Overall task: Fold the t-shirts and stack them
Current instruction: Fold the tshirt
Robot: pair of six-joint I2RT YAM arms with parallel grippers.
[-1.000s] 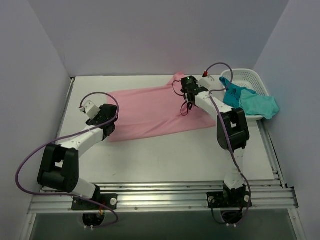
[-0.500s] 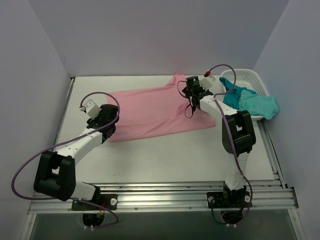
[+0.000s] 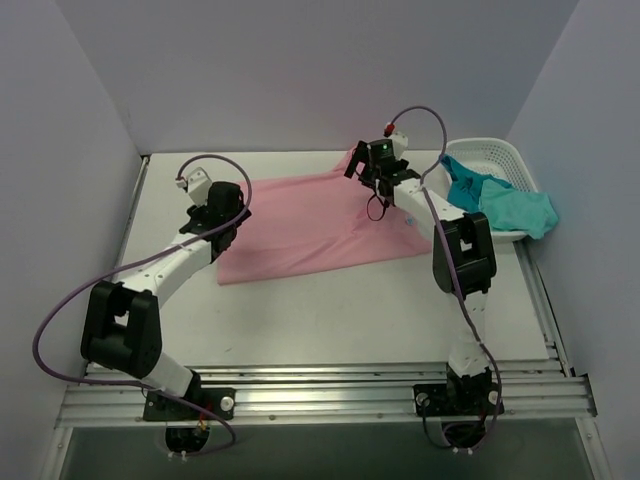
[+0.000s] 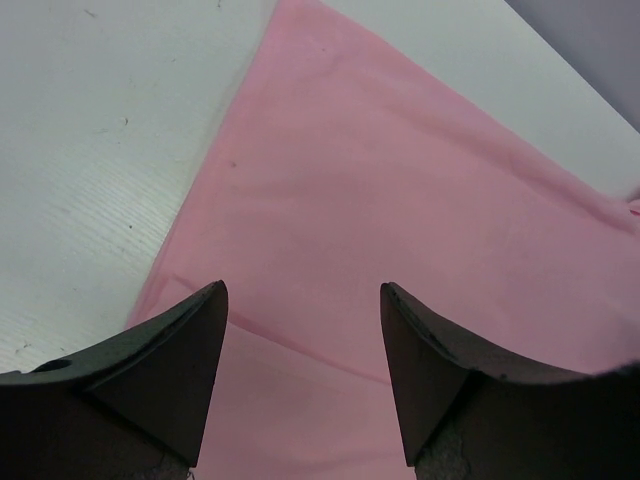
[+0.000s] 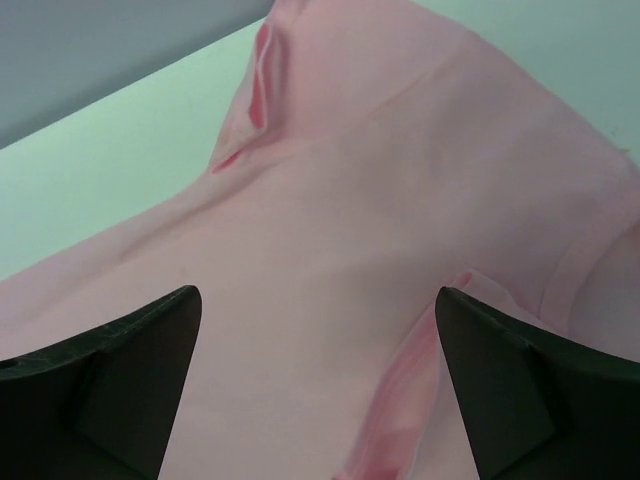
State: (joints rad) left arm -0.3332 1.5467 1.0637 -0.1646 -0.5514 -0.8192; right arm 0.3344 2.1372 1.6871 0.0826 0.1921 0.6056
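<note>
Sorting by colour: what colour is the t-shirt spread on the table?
Plain light pink fabric t-shirt, best in top external view.

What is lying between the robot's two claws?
The pink t-shirt, spread out flat, fills the stretch between the left claw and the right claw. The top view shows this.

I count two pincers, the left pincer (image 4: 300, 300) and the right pincer (image 5: 315, 300). One pink t-shirt (image 3: 310, 225) lies under both of them. To the right of the right pincer there is one white basket (image 3: 495, 150), with two more shirts: one teal t-shirt (image 3: 465, 188) and one turquoise t-shirt (image 3: 520, 212). One bench (image 3: 330, 310) carries everything.
</note>
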